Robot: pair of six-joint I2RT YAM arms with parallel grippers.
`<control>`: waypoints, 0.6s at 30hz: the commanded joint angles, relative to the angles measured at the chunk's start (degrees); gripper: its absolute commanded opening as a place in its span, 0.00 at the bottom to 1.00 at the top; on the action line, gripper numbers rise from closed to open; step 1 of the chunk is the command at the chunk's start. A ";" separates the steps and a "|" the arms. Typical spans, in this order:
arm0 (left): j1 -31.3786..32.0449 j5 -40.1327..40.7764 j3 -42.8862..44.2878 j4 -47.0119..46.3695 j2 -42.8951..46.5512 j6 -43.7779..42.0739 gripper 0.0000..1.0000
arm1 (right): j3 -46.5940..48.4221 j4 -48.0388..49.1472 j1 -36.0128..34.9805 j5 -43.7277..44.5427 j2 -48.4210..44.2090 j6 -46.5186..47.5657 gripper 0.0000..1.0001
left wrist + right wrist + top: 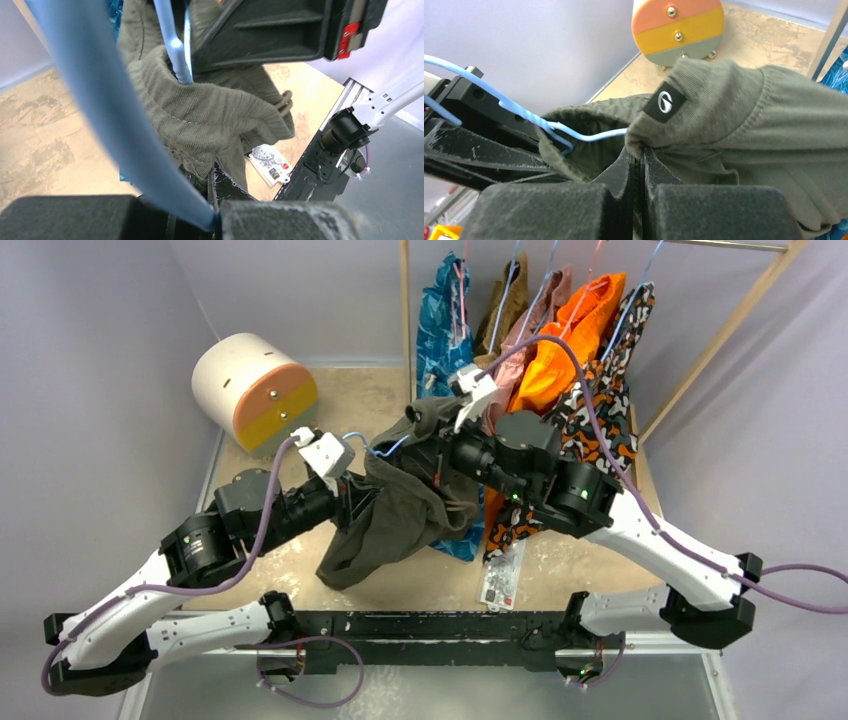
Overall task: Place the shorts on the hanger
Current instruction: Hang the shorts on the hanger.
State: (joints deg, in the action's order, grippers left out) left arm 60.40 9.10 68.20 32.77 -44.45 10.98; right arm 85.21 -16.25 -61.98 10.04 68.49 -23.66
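White drum (255, 390) at the bench's (370, 400) far left, left pincer (216, 222) clenched on the light-blue wire hanger (107, 100), its wire running into the olive-green shorts (395, 515) held above the bench, right pincer (639, 170) nipping their waistband, hung garments (590, 320) at right

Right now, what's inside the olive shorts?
The light-blue hanger: one wire runs down into a fold of the shorts. The fabric covers the rest of that wire, so how far it reaches inside cannot be seen.
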 commanded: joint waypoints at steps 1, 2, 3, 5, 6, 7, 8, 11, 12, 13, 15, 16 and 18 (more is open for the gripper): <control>-0.11 -2.90 3.55 -11.09 -3.30 0.62 0.00 | 10.51 2.60 -1.97 -12.08 2.48 3.28 0.00; -0.13 -3.10 4.24 -11.29 -4.31 0.62 0.00 | 12.46 2.56 -2.64 -12.80 3.32 3.96 0.00; -0.16 -3.17 4.76 -11.34 -5.08 0.57 0.00 | 13.70 2.42 -3.29 -13.12 3.92 4.49 0.00; -0.15 -2.62 4.77 -11.06 -6.19 0.50 0.00 | 13.68 2.39 -3.61 -12.86 4.24 5.15 0.00; -0.11 -2.14 4.36 -10.76 -6.31 0.53 0.00 | 12.59 2.38 -3.59 -11.80 3.86 5.23 0.00; -0.11 -1.50 3.75 -10.51 -6.10 0.46 0.00 | 11.09 2.29 -3.59 -10.92 3.40 5.23 0.00; -0.11 -0.81 2.91 -10.24 -5.58 0.46 0.00 | 9.82 2.07 -3.58 -10.43 3.00 5.22 0.00; -0.11 1.00 -0.17 -11.34 -2.54 0.06 0.00 | 10.73 -0.10 -3.60 -10.21 3.01 6.27 0.00; -0.11 1.20 -1.39 -12.71 -1.13 -0.29 0.00 | 14.05 -1.49 -3.59 -10.45 3.70 7.18 0.00; -0.13 1.39 -2.65 -14.78 0.27 -0.60 0.00 | 17.78 -2.92 -3.67 -10.97 4.75 8.16 0.00; -0.11 1.65 -6.09 -20.87 3.03 -0.69 0.00 | 27.27 -4.45 -3.97 -13.11 6.76 9.73 0.00; -0.12 1.83 -7.64 -23.40 4.05 -0.51 0.00 | 29.59 -4.37 -4.03 -14.78 7.53 10.32 0.00; -0.11 2.21 -10.39 -27.17 5.43 0.50 0.00 | 29.25 -2.45 -4.03 -18.34 7.81 10.88 0.00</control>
State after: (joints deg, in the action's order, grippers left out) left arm 60.36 10.35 61.78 21.21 -41.12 10.94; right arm 107.85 -26.06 -63.53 4.84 77.03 -15.11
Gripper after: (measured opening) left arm 0.069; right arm 0.012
